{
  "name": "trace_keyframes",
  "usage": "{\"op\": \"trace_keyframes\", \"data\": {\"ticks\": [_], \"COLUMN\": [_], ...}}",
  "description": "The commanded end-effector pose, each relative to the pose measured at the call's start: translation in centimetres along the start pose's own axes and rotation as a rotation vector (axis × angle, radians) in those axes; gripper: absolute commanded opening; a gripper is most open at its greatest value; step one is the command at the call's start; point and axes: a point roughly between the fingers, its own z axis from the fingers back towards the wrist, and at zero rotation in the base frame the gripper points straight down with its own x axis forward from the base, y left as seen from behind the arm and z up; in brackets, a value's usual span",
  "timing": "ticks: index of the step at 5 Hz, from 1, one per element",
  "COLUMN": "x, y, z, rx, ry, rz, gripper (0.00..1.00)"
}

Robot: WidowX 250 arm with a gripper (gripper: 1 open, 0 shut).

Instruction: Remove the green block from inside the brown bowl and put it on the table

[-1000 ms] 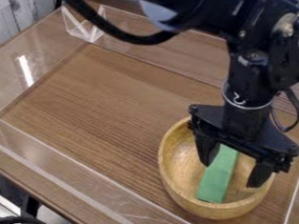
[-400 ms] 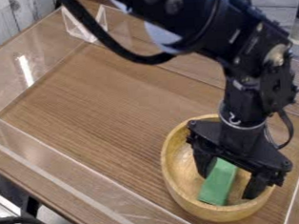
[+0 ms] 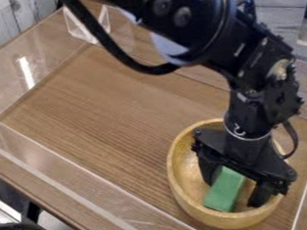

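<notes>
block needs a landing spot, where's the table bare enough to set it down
Bare wood spans the table left of the brown bowl, out to the clear acrylic walls. It is crowded inside the bowl, where the open hand straddles the green block.

Wooden bowl point(image 3: 184, 174), matte green block point(image 3: 227, 190)

surround: clear acrylic walls point(image 3: 35, 56) | beyond: pale surface, dim
</notes>
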Motion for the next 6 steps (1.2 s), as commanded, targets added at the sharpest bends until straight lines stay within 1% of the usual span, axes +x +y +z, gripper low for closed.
{"op": "trace_keyframes", "data": {"ticks": [1,2,6], "x": [0.2,0.3,0.3], "y": [-0.5,-0.4,0.2], "z": [-0.4,-0.8,1.1], "rx": [-0.012,-0.010,0.007], "ry": [-0.017,-0.019,0.020], "rz": [-0.023,-0.036,-0.055], "gripper": [1.00,0.00,0.00]}}
